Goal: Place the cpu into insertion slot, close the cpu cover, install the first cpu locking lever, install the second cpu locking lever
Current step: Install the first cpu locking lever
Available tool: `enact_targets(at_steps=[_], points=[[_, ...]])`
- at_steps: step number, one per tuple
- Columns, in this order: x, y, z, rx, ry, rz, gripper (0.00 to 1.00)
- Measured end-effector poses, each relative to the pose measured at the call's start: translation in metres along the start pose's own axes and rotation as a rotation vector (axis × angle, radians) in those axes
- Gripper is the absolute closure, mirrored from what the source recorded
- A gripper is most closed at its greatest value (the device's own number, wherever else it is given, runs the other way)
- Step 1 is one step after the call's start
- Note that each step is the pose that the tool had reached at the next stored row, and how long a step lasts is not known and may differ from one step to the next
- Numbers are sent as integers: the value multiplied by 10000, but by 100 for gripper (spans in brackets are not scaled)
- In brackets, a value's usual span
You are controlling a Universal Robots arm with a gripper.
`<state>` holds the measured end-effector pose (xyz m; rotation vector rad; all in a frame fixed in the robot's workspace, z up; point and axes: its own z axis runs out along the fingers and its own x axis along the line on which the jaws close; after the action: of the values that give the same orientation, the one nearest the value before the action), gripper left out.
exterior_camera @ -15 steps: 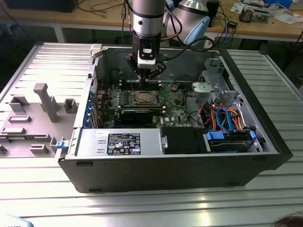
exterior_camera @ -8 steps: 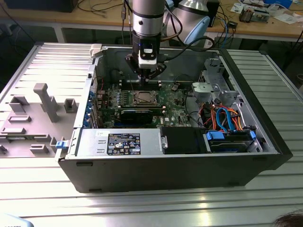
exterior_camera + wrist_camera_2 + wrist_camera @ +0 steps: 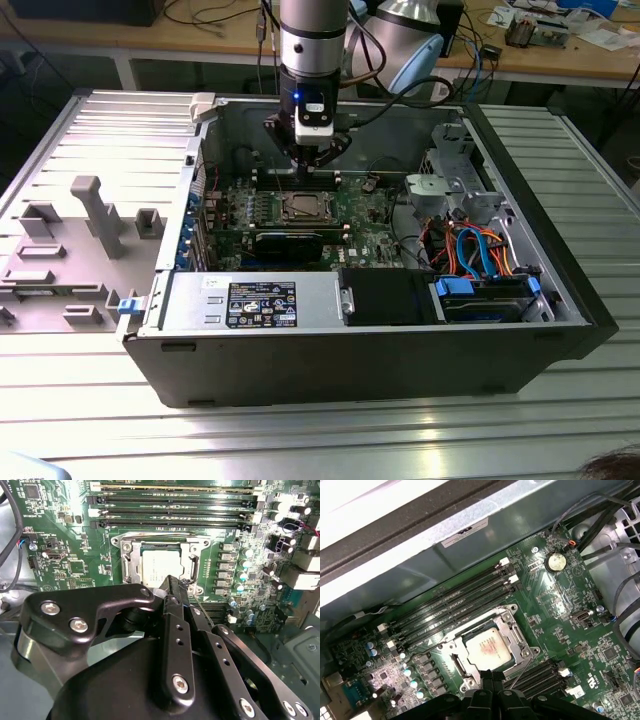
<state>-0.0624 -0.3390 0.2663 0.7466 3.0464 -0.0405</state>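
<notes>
An open computer case [image 3: 560, 300] lies on a ribbed metal table [image 3: 300, 440]. My gripper [image 3: 176, 582] hangs just above the green board [image 3: 560, 605], my fingers pressed together on nothing. The cpu [image 3: 489, 648] sits in the slot [image 3: 517, 640], the cover [image 3: 150, 542] closed around it.

Bright, even overhead light in the exterior view, with white glare streaks on the ribbed metal table [image 3: 330, 440] and shadow inside the computer case [image 3: 520, 160]. Washed-out glare along the case wall [image 3: 395, 510] in the first wrist view. Soft, out-of-focus gripper [image 3: 176, 587] in the second wrist view, against a sharp, well-lit green circuit board [image 3: 75, 555].
</notes>
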Motion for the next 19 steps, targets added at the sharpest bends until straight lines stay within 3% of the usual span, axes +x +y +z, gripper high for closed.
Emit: enact_targets(at_steps=[19], points=[[0,0,0,-5,-13,-520,89]])
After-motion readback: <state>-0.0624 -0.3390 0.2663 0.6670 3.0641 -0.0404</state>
